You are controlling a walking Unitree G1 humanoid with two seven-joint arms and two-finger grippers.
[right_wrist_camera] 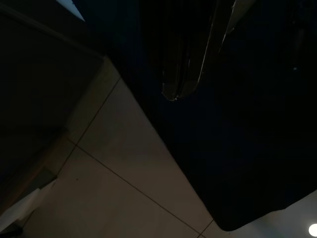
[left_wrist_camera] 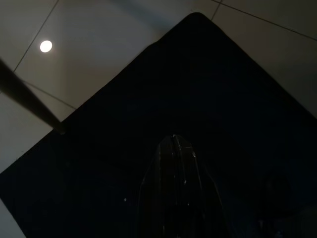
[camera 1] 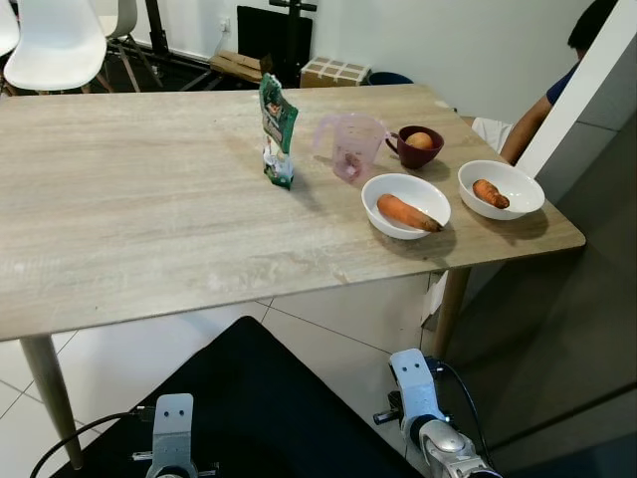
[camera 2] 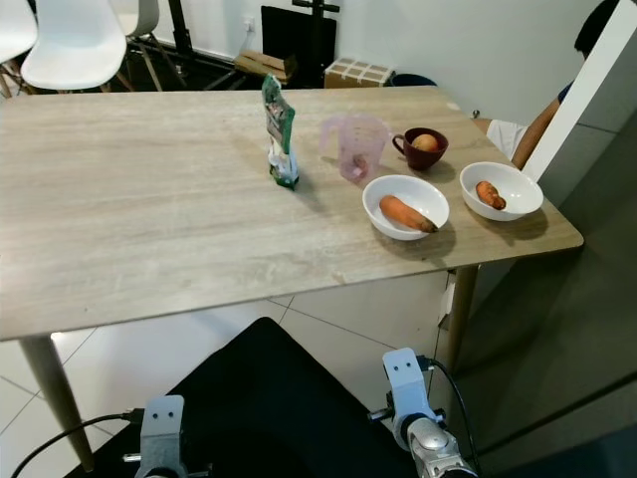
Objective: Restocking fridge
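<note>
1. Left gripper [left_wrist_camera: 174, 141]: hanging low over a black mat [left_wrist_camera: 208, 89] on the tiled floor [left_wrist_camera: 99, 34], fingers pressed together, nothing held.
2. Right gripper [right_wrist_camera: 181, 91]: also hanging idle above the same mat, fingers close together as far as the dark wrist view shows, holding nothing.
3. Both silver arms low at the near edge of the head views, well short of the wooden table [camera 1: 129, 229].
4. On the table, toward its right end: a white bowl [camera 1: 405, 205] with a carrot [camera 1: 408, 212]; just right of it, a second white bowl [camera 1: 501, 188] with a smaller carrot [camera 1: 490, 193].
5. Behind the bowls: a dark red cup [camera 1: 415, 146] holding a round, pale orange item, beside a translucent pink jug [camera 1: 350, 145].
6. Left of the jug: a green snack pouch [camera 1: 278, 130] standing upright.
7. Beyond the far right corner: a person's arm [camera 1: 528, 115] beside a white panel; white chairs [camera 1: 60, 45] behind the far left side.
</note>
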